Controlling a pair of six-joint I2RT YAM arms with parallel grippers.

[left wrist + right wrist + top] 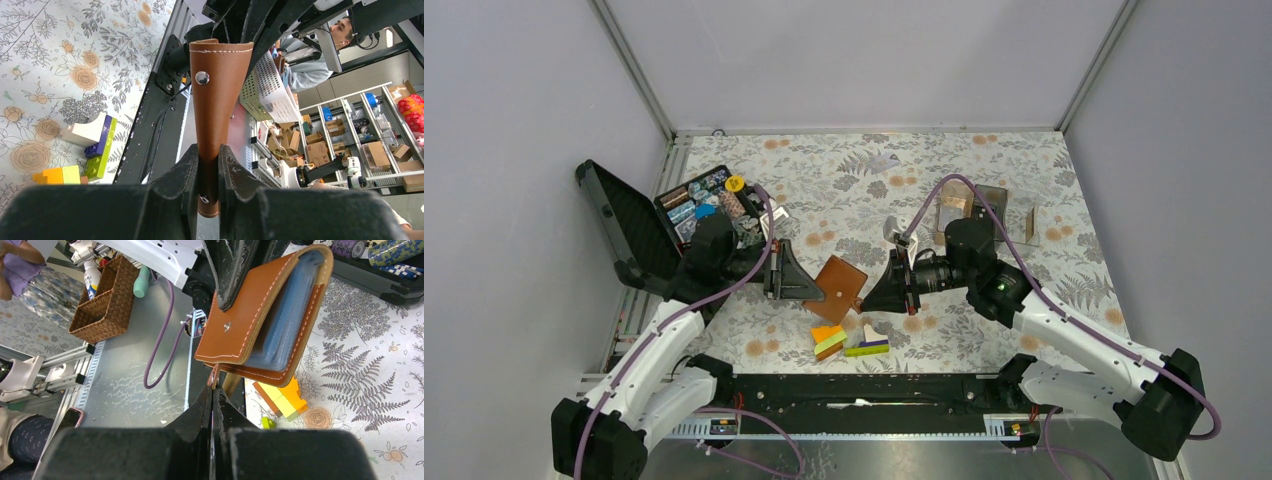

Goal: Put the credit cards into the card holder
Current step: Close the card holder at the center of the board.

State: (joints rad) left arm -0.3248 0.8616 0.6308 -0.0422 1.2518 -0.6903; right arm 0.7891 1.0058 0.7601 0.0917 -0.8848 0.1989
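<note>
The card holder (842,283) is a brown leather wallet held up between both arms, above the near middle of the table. My left gripper (809,287) is shut on its folded body (216,100), with the leather pinched between the jaws (209,156). My right gripper (213,390) is shut on a thin brown strip that hangs from the holder's lower edge, its snap tab (214,376). In the right wrist view the holder (250,310) gapes slightly, with bluish layers (286,315) inside. A grey credit card (885,162) lies flat at the far middle.
A stack of orange, green and purple blocks (848,342) lies just below the holder. An open black tool case (639,228) full of small items stands at the left. A clear and brown compartment box (990,208) stands at the right rear.
</note>
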